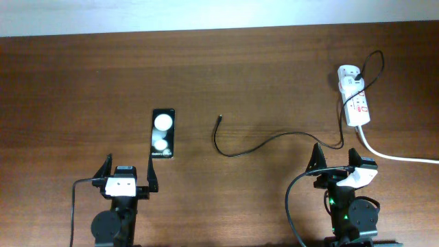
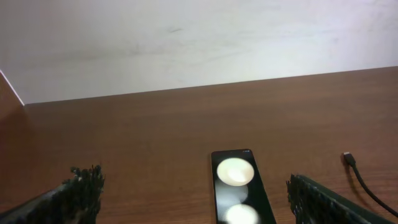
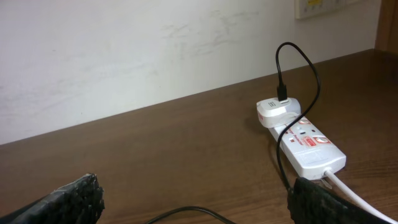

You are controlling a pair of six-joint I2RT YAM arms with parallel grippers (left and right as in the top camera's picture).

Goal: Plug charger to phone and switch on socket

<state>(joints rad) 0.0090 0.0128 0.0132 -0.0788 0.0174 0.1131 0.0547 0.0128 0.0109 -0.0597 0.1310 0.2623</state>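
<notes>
From overhead I see my left end effector (image 1: 128, 171) released, its two fingers spread wide with nothing between them, hovering at the near edge of the desk (image 1: 68, 82). The phone (image 1: 162, 133) lies flat just beyond it, long side running away from me, its glossy face throwing back two round white spots. On the left wrist view the phone sits between the fingertips (image 2: 81, 188), apart from both.

My right end effector (image 1: 336, 159) is also released and empty, fingers wide, near the desk's front edge. The charger (image 1: 260, 145) snakes across the middle of the desk. Its free tip (image 1: 219, 117) rests on the wood, well apart from the phone and to its right. The other end loops up into a white adapter (image 3: 277, 111) seated at the far end of the socket (image 1: 354, 96). The socket lies far right, beyond my right end effector. Its thick white cord (image 1: 394, 156) trails off the right side. I cannot tell the switch position.
</notes>
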